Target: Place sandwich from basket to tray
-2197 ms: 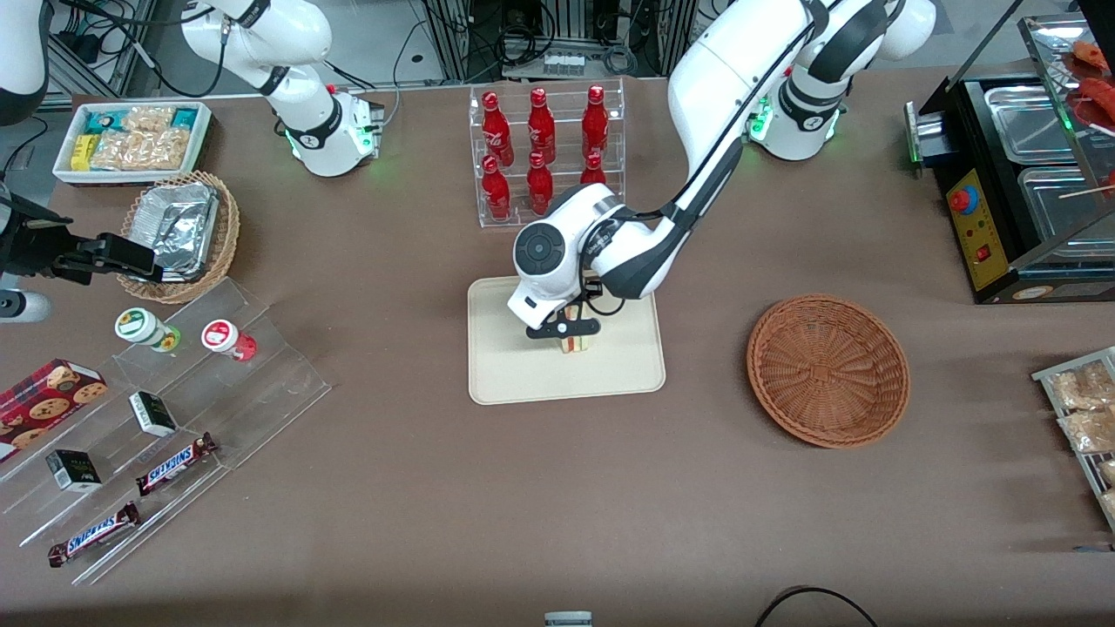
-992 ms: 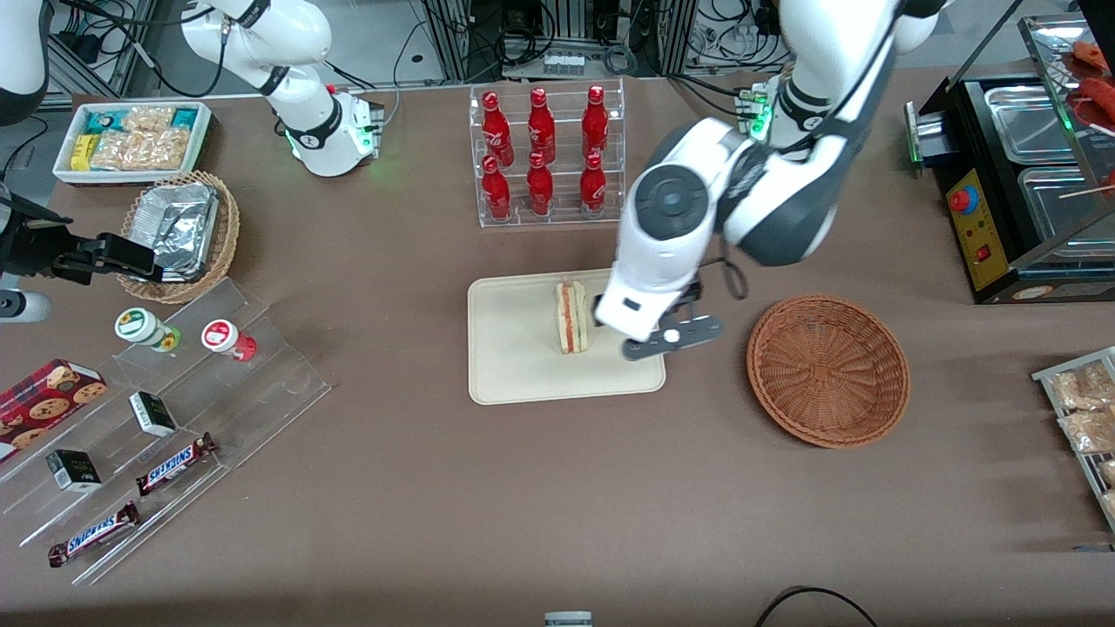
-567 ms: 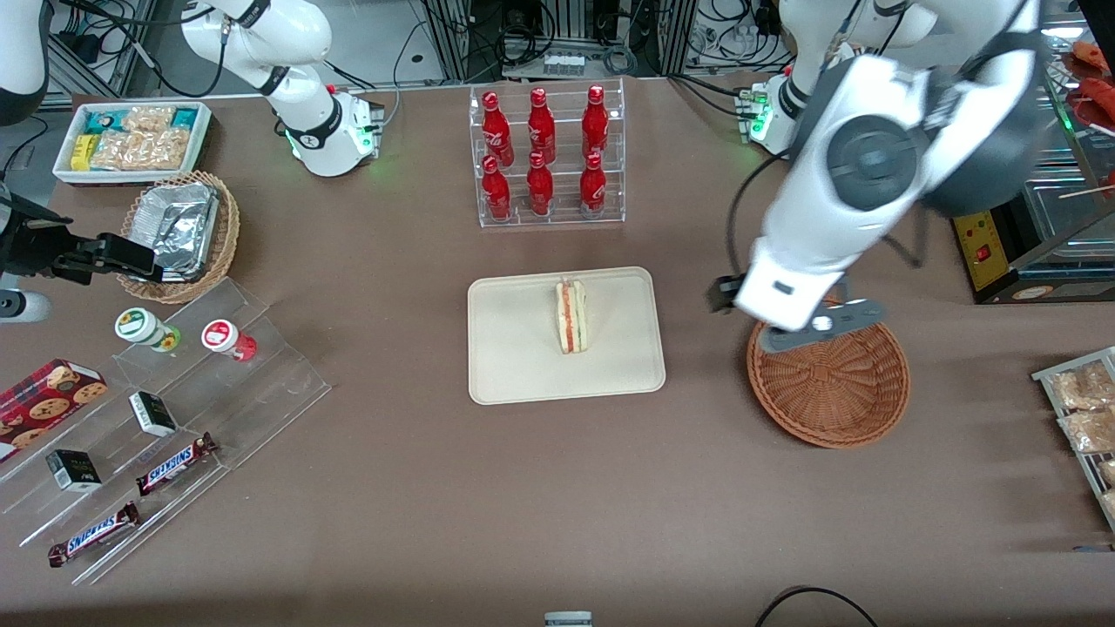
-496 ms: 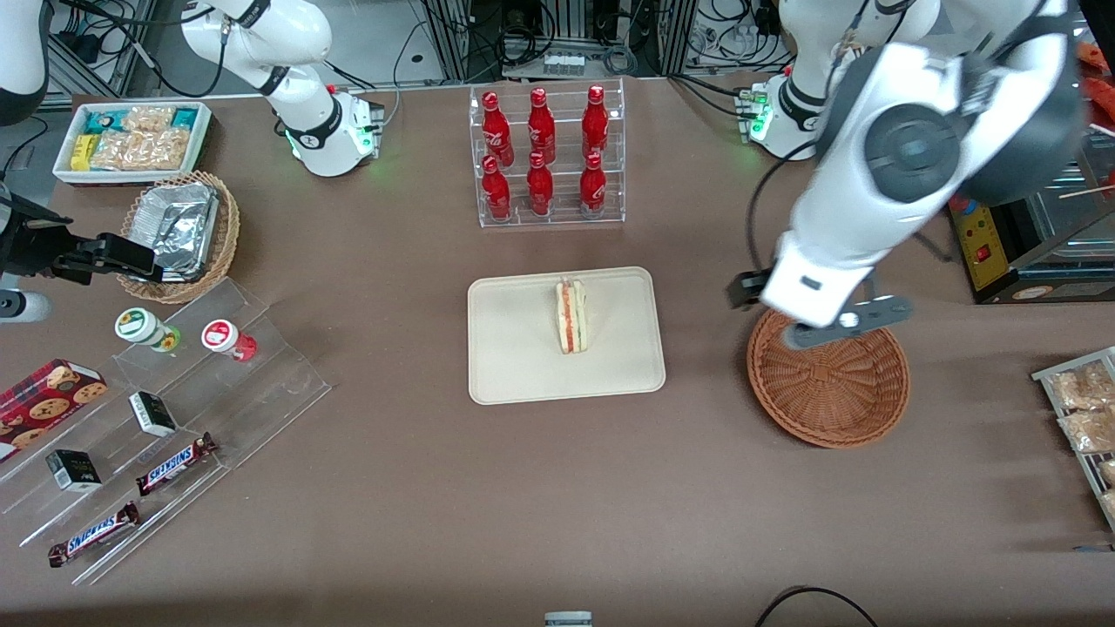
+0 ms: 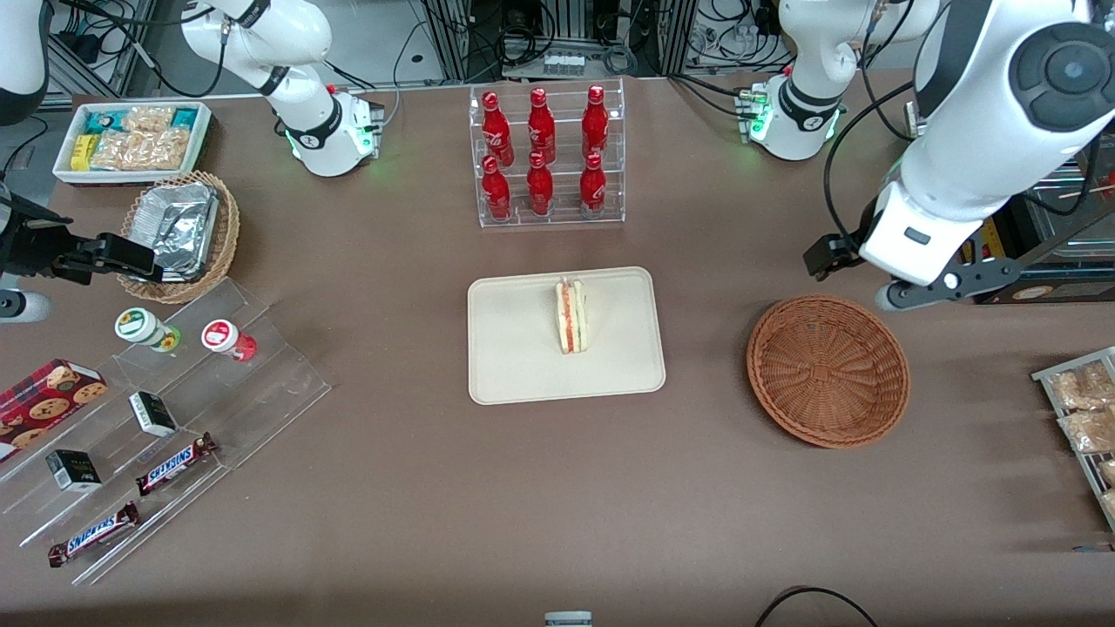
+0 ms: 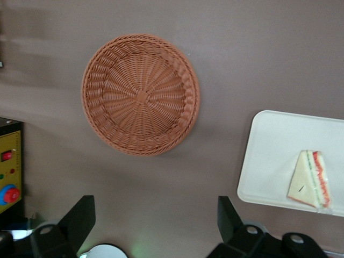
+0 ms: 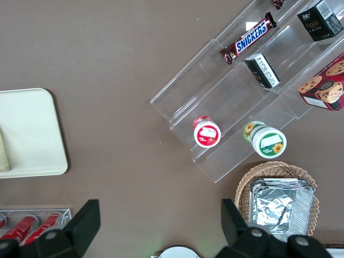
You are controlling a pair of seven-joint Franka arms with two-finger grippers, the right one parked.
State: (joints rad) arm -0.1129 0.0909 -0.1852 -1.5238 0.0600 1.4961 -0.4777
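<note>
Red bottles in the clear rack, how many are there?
6. Red bottles stand in the clear rack, three on the upper step, three on the lower. The gripper, jaws open, hangs near the basket.

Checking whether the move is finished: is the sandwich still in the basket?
No, the sandwich lies on the tray; the basket holds nothing.

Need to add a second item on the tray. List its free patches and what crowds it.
On the tray, bare patches flank the sandwich, the wider one toward the parked arm's end. The basket holds nothing. The gripper hangs open, away from the tray, above the table near the basket.
</note>
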